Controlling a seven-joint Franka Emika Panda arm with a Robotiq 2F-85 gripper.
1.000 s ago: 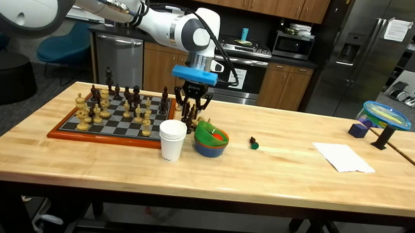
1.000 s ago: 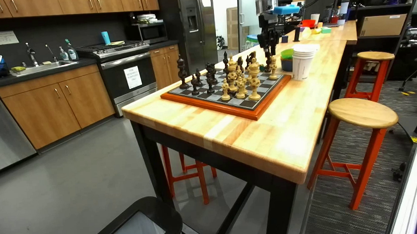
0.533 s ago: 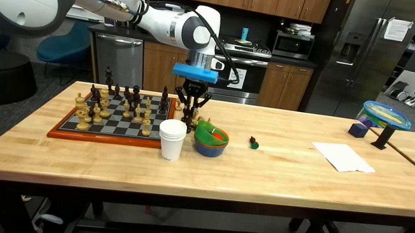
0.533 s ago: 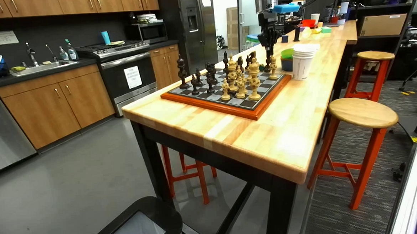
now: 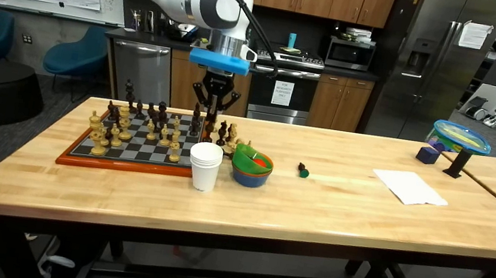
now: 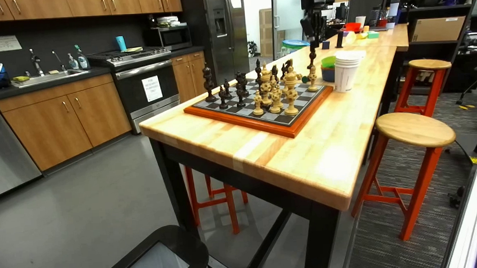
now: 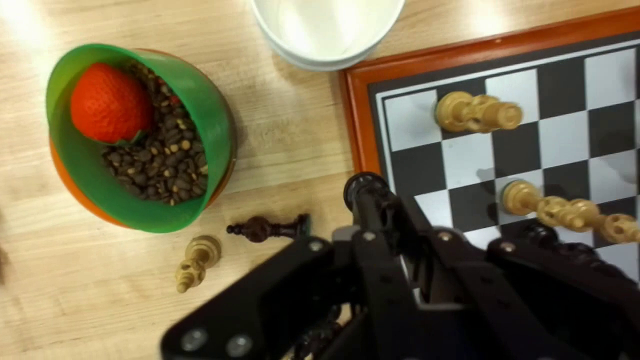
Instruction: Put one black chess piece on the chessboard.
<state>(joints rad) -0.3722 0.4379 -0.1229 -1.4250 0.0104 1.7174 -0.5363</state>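
Note:
The chessboard (image 5: 134, 167) lies at the left of the table with light and dark pieces on it. It also shows in an exterior view (image 6: 237, 120) and in the wrist view (image 7: 430, 61). My gripper (image 5: 212, 112) is shut on a black chess piece (image 5: 208, 132), held upright with its base down. In the wrist view the gripper (image 7: 384, 212) hides most of the piece, and only its round base (image 7: 364, 186) shows clearly, by the board's border. In an exterior view the held piece (image 6: 312, 57) appears above a light piece.
White stacked cups (image 5: 204, 167) stand at the board's front right corner. A green bowl (image 7: 212, 145) in a blue one (image 5: 249, 179) is right of them. More pieces stand or lie beside the board, including a fallen dark piece (image 7: 265, 229). Another dark piece (image 5: 303, 170) lies farther right.
My gripper has risen and moved left from the group of pieces beside the board to the board's right border. It has lifted a black piece and carries it along.

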